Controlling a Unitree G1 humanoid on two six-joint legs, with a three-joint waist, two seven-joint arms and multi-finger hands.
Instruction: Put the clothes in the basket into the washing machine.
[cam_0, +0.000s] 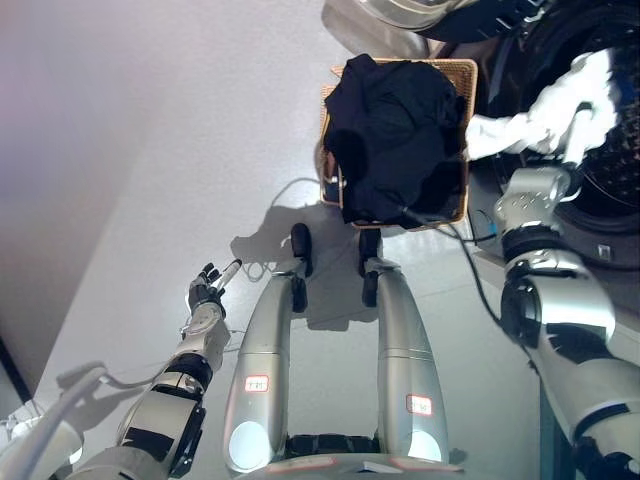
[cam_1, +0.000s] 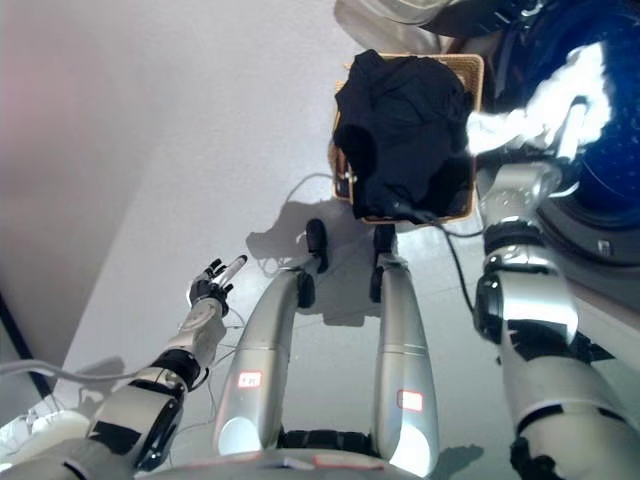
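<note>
The right hand (cam_0: 582, 118), fingers apparently closed on a white garment (cam_0: 530, 110), carries it into the washing machine (cam_0: 600, 90) drum. Next: release, then fetch the dark clothes (cam_0: 400, 135) filling the basket (cam_0: 465, 75). Left hand (cam_0: 207, 292) hangs relaxed.

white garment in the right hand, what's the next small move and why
Probably push the right hand deeper into the washing machine's drum and let go. The white garment stretches from the basket's edge to the door opening, only partly inside. Dark clothes remain in the basket; the left hand hangs idle over the floor.
</note>
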